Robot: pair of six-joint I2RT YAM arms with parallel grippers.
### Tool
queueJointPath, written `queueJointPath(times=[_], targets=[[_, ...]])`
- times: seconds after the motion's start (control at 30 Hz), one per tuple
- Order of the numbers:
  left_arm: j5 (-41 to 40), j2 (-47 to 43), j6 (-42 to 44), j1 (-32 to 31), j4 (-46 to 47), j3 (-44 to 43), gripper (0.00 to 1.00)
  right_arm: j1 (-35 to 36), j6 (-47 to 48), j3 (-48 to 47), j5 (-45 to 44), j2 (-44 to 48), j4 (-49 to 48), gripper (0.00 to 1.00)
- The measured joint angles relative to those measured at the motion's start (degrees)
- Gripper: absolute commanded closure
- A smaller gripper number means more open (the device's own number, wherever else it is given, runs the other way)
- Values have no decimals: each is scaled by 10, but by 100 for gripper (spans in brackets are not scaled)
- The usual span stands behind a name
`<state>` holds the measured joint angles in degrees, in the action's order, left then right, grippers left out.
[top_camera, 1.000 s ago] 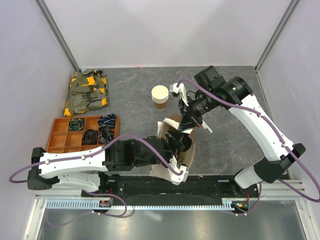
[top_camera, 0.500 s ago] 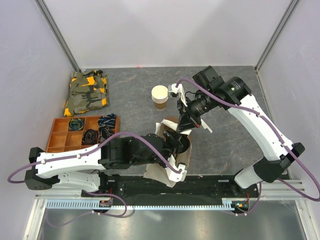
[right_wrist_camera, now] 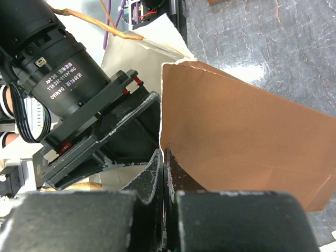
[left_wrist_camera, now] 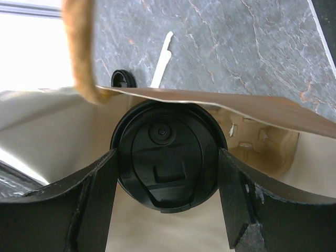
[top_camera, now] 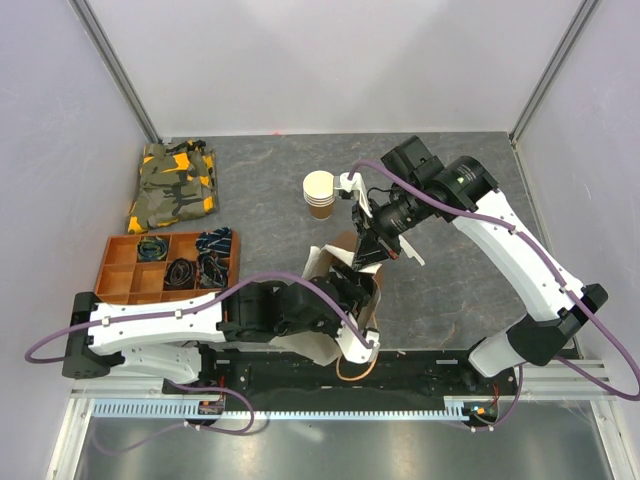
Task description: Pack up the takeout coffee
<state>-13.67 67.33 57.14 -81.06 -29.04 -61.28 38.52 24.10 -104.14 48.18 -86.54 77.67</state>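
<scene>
The takeout coffee shows in the left wrist view as a round black lid (left_wrist_camera: 167,155) seen from above, low inside the mouth of a brown paper bag (left_wrist_camera: 262,113). My left gripper (left_wrist_camera: 167,157) is shut on it, one finger pressing each side of the lid. In the top view the cup is hidden under the left wrist (top_camera: 345,290) at the bag (top_camera: 345,243). My right gripper (right_wrist_camera: 164,157) is shut on the bag's upper edge (right_wrist_camera: 236,142) and holds that wall up. It sits just behind the bag (top_camera: 362,250) in the top view.
A stack of cream-rimmed cups (top_camera: 320,193) stands behind the bag. An orange divided tray (top_camera: 120,270) of cables lies at the left, with a camouflage cloth (top_camera: 175,185) behind it. The bag's twine handle (top_camera: 355,370) hangs over the near rail.
The left arm has moved only slightly at the bag. The bag's near side has shifted left. The right gripper has barely moved while still pinching the bag.
</scene>
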Motion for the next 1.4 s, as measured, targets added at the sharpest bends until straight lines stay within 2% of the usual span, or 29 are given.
queueJointPath(times=[0.37, 0.53, 0.77, 0.9, 1.03, 1.4], targets=[[-1, -64, -25, 0, 9, 3, 60, 0, 2, 5, 0, 0, -1, 100], [-23, -69, -91, 0, -3, 2, 60, 0, 2, 5, 0, 0, 0, 100], [-48, -69, -164, 0, -6, 2, 65, 0, 2, 5, 0, 0, 0, 100], [-76, -69, -182, 0, 26, 9, 65, 0, 2, 6, 0, 0, 0, 100], [-114, -65, -198, -1, 80, 30, 72, 0, 4, 6, 0, 0, 0, 100], [-214, -14, -251, -27, 191, 64, 74, -5, 3, 19, -2, 6, 0, 100]])
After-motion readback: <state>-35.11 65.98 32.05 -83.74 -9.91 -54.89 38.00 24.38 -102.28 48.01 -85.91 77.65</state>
